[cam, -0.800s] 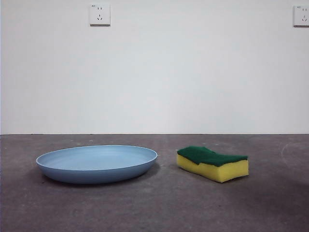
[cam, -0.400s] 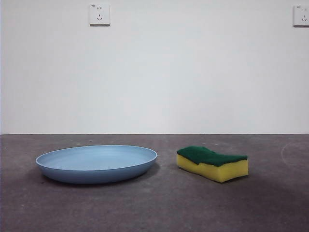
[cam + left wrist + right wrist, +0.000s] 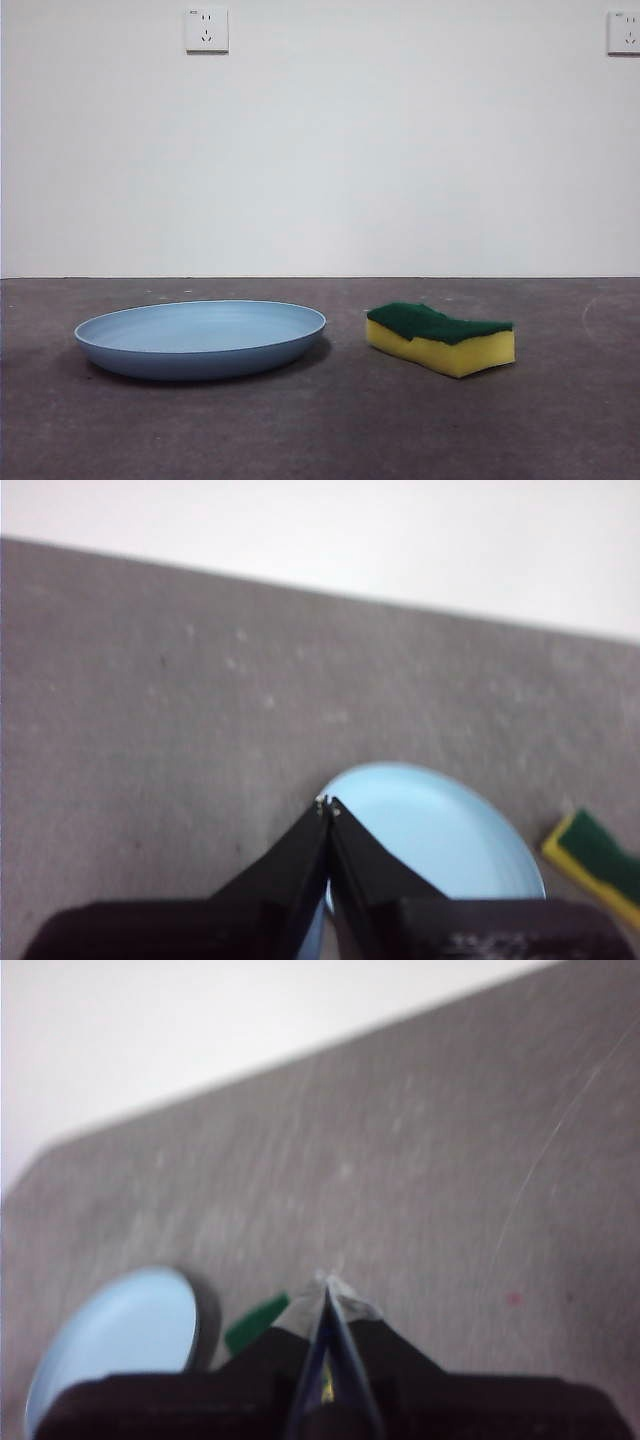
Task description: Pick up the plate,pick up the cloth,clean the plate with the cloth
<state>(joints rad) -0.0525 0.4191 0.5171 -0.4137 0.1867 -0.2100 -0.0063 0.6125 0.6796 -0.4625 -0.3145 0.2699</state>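
Observation:
The light-blue plate (image 3: 200,338) lies flat on the grey table, left of centre in the front view. The cloth, a yellow sponge with a dark green top (image 3: 441,338), lies to its right, apart from it. Neither arm shows in the front view. My left gripper (image 3: 328,805) is shut and empty, high above the plate (image 3: 440,830); the sponge (image 3: 598,860) shows at that picture's edge. My right gripper (image 3: 326,1282) is shut and empty, high above the table, with the plate (image 3: 115,1335) and a green corner of the sponge (image 3: 255,1322) beside its jaws.
A white wall stands behind the table, with two sockets (image 3: 206,30) (image 3: 624,32) high up. The grey table surface (image 3: 320,440) stretches in front of the plate and sponge.

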